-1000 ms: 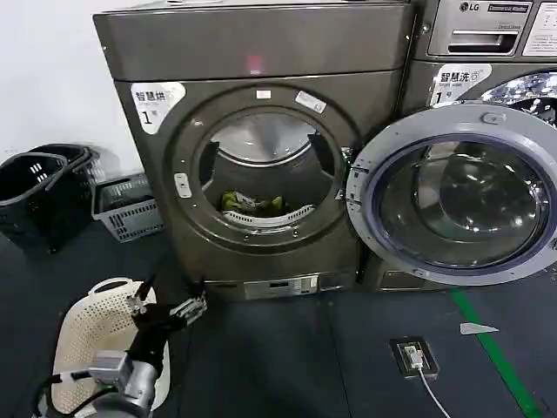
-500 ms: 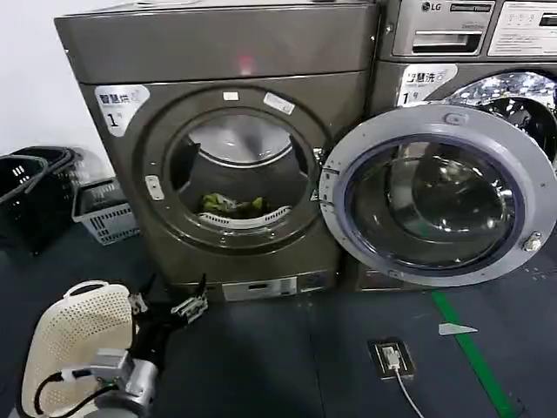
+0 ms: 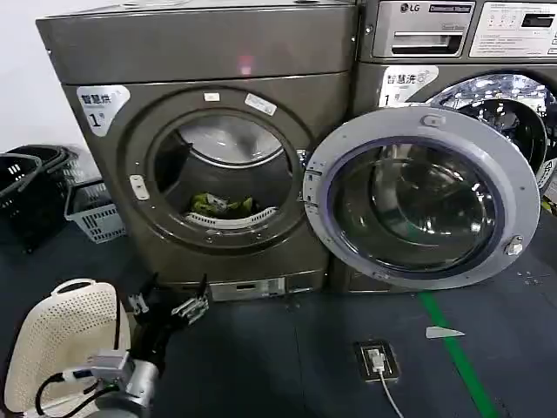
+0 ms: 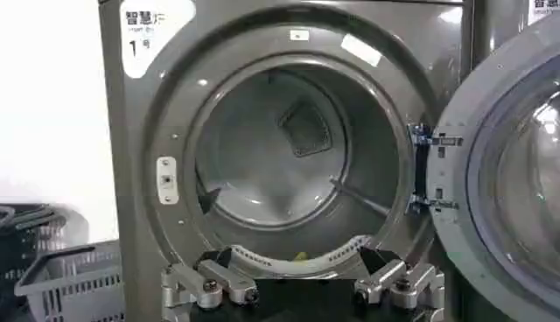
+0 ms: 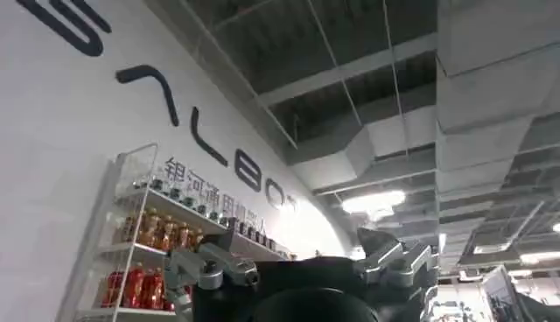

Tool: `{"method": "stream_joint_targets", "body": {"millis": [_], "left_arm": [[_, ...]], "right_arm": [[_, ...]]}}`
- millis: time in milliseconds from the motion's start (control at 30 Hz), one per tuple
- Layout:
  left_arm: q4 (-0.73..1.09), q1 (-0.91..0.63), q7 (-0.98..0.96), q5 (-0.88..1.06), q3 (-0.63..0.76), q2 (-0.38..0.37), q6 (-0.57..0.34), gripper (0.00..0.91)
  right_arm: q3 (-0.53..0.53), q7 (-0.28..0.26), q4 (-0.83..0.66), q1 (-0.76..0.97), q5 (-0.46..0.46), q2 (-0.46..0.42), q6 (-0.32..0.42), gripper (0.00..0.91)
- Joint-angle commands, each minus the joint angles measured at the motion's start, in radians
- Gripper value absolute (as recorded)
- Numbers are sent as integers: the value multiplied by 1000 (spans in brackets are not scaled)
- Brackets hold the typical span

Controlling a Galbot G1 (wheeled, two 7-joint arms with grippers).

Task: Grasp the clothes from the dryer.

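Left claw [image 3: 167,306] agape before dryer [image 3: 209,139]

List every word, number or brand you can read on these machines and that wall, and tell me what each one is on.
"1", under blurred Chinese characters: white sticker on the dryer.
"LG": top panel of the silver machine.
"1", under unreadable Chinese characters: sticker on that machine.
Large dark letters, seemingly "ALBO", cut off: wall sign in the right wrist view, with "银河通用机器人" below it.
Small labels around the dryer's mouth and the control panel text: too small to read.
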Motion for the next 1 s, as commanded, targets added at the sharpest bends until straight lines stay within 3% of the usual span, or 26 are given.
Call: {"method": "stream_joint_targets", "body": {"millis": [33, 667, 1000], "left_arm": [[-1, 0, 2, 0, 0, 1, -3, 907], [-8, -1, 20, -9, 8, 6, -54, 907], [-2, -8, 20, -9, 7, 3, -54, 907]], "right_arm": [[0, -1, 1, 0, 0, 0, 1, 907], [4, -15, 14, -6, 31, 4, 67, 907], [-2, -55, 16, -7, 31, 17, 117, 907]]}}
